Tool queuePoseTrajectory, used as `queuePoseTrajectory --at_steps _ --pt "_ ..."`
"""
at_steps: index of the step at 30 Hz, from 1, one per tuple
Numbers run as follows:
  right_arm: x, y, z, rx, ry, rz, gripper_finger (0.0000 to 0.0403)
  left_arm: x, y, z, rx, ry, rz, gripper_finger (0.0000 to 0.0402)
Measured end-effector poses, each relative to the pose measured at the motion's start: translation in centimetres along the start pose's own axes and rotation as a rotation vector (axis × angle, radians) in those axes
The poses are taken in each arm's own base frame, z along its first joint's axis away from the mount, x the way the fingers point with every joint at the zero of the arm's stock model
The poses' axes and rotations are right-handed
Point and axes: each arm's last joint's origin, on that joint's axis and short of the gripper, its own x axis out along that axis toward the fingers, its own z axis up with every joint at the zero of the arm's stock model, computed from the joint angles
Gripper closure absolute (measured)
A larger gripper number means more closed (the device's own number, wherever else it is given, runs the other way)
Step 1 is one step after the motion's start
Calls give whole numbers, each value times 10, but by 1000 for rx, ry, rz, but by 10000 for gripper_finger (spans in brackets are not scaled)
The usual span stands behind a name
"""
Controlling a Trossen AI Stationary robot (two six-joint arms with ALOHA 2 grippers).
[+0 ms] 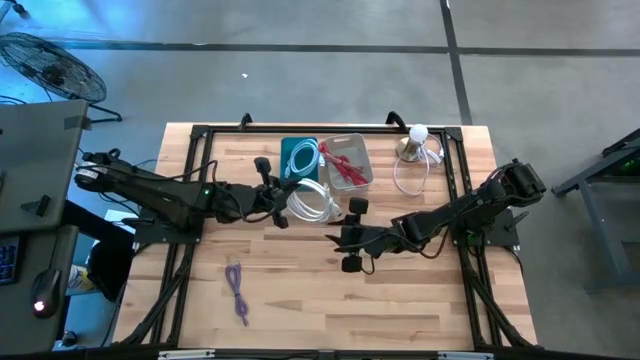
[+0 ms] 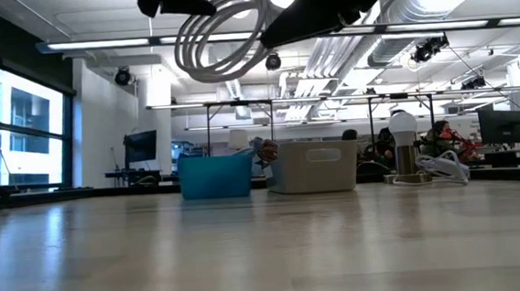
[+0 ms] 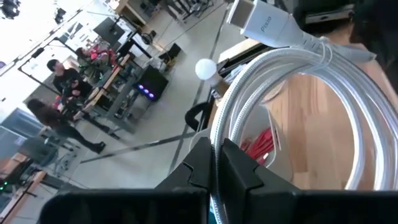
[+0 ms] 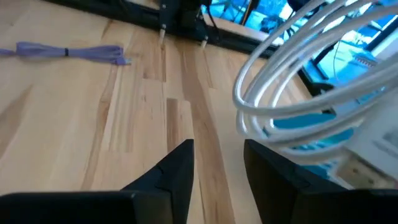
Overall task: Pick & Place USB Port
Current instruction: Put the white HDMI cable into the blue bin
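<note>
- The left hand (image 1: 284, 197) is pressed together on a coiled white cable (image 1: 312, 200), pinching a strand of the coil between its fingers (image 3: 233, 168).
- The coil hangs in the air above the worktop (image 1: 330, 300), as the low view shows it dangling clear of the wood (image 2: 220, 34).
- From above, the coil sits just in front of the blue bin (image 1: 298, 155) and the clear bin (image 1: 346, 160), near the middle of the worktop.
- A white plug end (image 3: 264, 25) of the cable shows close to the left wrist camera.
- The right hand (image 1: 352, 236) is spread, its fingers (image 4: 174, 171) apart with nothing between them; it sits just beside the coil, on the side nearer the front edge, not touching it.
- In the right wrist view the coil (image 4: 305, 81) hangs ahead of the spread fingers, with the blue bin behind it.
- A purple cable (image 1: 237, 290) lies bundled on the worktop, well apart from both hands.
- Red cable (image 1: 345, 168) lies in the clear bin.
- A small lamp with a white bulb (image 1: 417, 135) stands near the far right corner, a loose white wire (image 1: 415, 175) beside it.
</note>
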Motion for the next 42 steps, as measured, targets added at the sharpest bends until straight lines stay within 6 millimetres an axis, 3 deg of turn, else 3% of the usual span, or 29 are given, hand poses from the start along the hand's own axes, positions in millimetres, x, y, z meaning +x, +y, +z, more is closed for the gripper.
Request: queuePoseTrajectory --at_steps 12,35,39,42 --pt "-1 -7 -10 32 87 -233 269 0 -1 -1 8 5 -7 393" --pt "16 -30 15 171 -157 150 270 0 -2 0 3 -24 -56 394" --pt "16 -30 14 163 -156 163 301 0 -2 1 3 -27 -62 394" --pt "18 -31 12 150 -141 191 366 0 -2 1 3 -33 -72 394"
